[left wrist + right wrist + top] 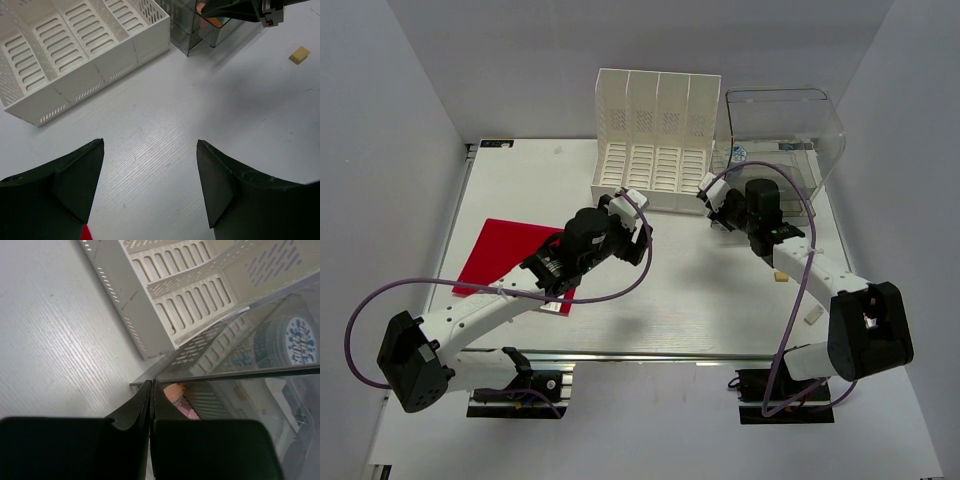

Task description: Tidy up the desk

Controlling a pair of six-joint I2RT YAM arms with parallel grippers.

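Left gripper spread, holding nothing; the desk lies bare directly beneath it, with a white slotted tray ahead to its left. Right gripper pressed together, tips at the corner of a clear box.

The counter is matt white with a fine wood-like grain; the slotted rack looks like white plastic, the box clear glossy plastic, the folder matt red
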